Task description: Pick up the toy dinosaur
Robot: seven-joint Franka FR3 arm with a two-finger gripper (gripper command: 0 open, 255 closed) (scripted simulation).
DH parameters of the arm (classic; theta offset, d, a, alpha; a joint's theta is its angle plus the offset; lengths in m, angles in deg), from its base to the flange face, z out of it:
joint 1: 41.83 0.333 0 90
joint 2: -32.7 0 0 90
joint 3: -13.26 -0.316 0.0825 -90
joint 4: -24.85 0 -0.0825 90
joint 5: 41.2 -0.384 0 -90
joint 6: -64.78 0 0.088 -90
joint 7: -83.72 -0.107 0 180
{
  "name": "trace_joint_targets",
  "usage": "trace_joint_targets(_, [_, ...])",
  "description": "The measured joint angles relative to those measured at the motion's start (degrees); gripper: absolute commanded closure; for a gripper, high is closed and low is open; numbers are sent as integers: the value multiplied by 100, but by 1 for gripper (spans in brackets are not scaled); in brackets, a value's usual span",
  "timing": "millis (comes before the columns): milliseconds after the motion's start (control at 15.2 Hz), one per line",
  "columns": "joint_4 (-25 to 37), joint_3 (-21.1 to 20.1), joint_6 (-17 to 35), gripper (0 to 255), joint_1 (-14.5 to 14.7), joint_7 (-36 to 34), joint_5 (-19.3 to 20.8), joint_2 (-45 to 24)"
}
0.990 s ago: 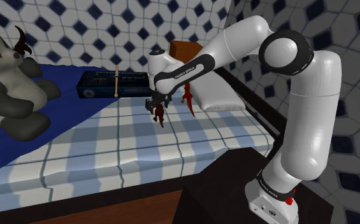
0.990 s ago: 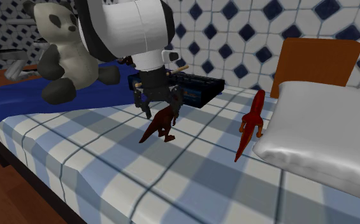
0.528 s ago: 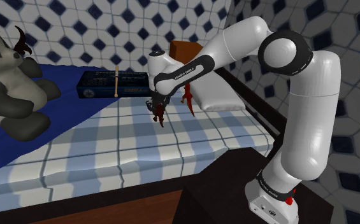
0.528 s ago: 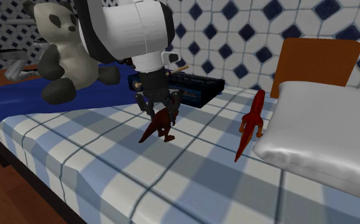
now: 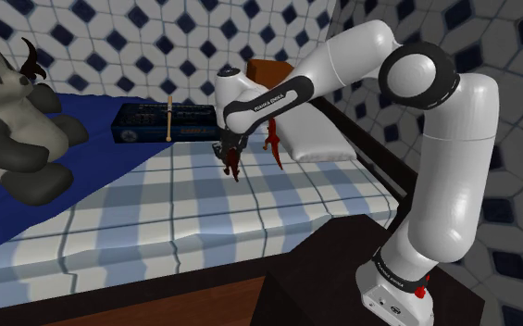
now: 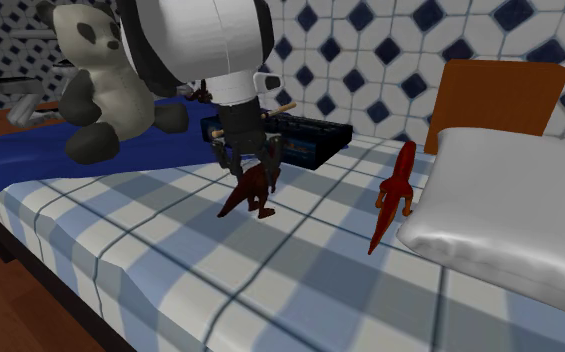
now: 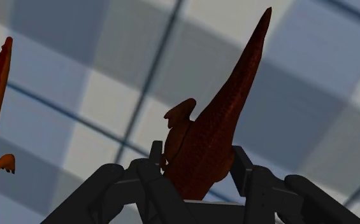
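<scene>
The gripper (image 6: 248, 165) has pulled its two black fingers (image 7: 148, 175) in since a second ago. Back then they stood wide on each side of the toy dinosaur (image 6: 251, 196). Now they pinch its dark red body. The toy itself has risen slightly with the gripper.

Going across the second exterior view from its left, first comes a big panda (image 6: 95, 85) sitting on a blue blanket (image 6: 30, 150). Next is a dark box (image 6: 320, 138) lying near the tiled wall. Just in front of the box, in the middle of the checked bed, is the toy dinosaur, with the gripper holding it from above. Its feet are just off the sheet, and so is its tail. Further to the right stands another dinosaur (image 6: 395, 190), a brighter red one, well apart from the gripper. It is just beside a white pillow (image 6: 510, 210), and behind the pillow is a brown board (image 6: 500, 95).

In the wrist view the fingers press on both sides of the toy's body, and its long tail sticks out past them.

So I think the reaching and the grabbing are done. The lifting has just begun: the toy has come up slightly off the bed.
</scene>
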Motion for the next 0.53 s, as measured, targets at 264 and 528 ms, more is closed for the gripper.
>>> trace_joint_targets(264, [97, -37, -246, 255, -11, 74, -79, 160])
trace_joint_targets(528, [163, -68, -483, 255, -33, 156, -160, 342])
